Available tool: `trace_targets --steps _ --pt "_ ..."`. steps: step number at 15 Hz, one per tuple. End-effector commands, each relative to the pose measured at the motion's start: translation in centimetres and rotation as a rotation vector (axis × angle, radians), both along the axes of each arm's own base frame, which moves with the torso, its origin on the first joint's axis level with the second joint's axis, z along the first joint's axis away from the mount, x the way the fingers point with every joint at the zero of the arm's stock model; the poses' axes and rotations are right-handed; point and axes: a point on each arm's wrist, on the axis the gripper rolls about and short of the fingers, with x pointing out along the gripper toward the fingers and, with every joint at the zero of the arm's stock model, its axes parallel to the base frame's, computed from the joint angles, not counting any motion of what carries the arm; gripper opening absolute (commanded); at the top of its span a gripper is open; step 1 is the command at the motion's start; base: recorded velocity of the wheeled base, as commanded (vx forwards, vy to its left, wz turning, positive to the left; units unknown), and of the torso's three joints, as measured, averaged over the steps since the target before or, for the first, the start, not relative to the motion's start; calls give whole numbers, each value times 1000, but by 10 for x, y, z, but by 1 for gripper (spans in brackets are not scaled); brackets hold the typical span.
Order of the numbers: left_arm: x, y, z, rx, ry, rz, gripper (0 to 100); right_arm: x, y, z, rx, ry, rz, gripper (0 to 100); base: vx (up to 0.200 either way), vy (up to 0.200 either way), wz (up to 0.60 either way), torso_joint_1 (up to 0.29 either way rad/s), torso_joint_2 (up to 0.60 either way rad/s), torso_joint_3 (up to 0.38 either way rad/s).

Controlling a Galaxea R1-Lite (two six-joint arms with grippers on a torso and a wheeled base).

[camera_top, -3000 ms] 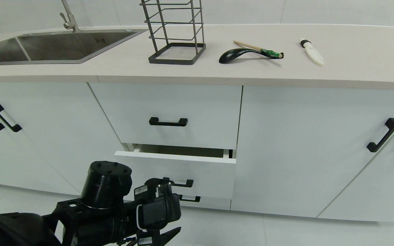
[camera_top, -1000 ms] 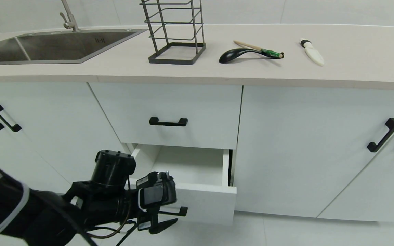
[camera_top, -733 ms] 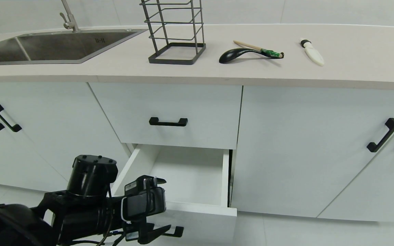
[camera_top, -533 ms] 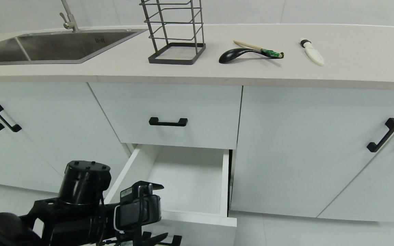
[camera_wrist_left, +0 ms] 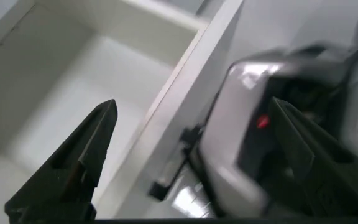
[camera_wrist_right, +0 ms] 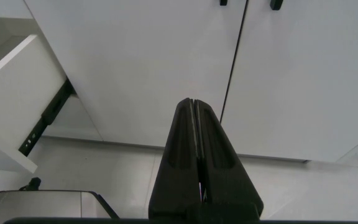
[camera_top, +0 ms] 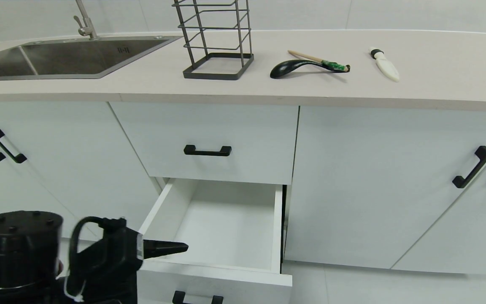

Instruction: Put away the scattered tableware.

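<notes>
On the counter lie a black spoon point(camera_top: 292, 67), a pair of wooden chopsticks with green ends point(camera_top: 319, 60) resting across its handle, and a white utensil with a black band point(camera_top: 384, 65). Below the counter the lower drawer point(camera_top: 168, 202) stands pulled out, its white inside bare. My left gripper point(camera_top: 171, 248) hangs over the drawer's front left corner, and in the left wrist view the left gripper point(camera_wrist_left: 192, 102) is open, clear of the drawer handle point(camera_wrist_left: 173, 168). My right gripper point(camera_wrist_right: 193, 106) is shut on nothing, low down facing the cabinet doors.
A black wire rack point(camera_top: 217, 40) stands on the counter left of the spoon, with the sink point(camera_top: 57, 55) and tap farther left. A shut upper drawer point(camera_top: 207, 150) sits above the open one. Cabinet doors with black handles point(camera_top: 472, 167) flank both sides.
The lower drawer went from a narrow gap to fully pulled out, drawn by my left gripper on its handle. That gripper has since let go and risen above the drawer front.
</notes>
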Motion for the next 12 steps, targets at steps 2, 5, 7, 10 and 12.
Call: trace_targets --steps 2,5,7,10,12 --pt "-42 18 40 -296 52 58 100 0 0 0 0 1 1 0 0 0 0 0 0 0" --pt "-77 34 56 -548 177 110 100 0 0 0 0 1 0 0 0 0 0 0 0 0" --pt "-96 46 45 -601 134 192 100 0 0 0 0 1 1 0 0 0 0 0 0 0" --pt "-136 67 20 -635 -157 357 100 0 0 0 -2 1 1 0 0 0 0 0 0 0" --pt "-160 75 7 -665 -278 449 100 0 0 0 -3 1 1 0 0 0 0 0 0 0"
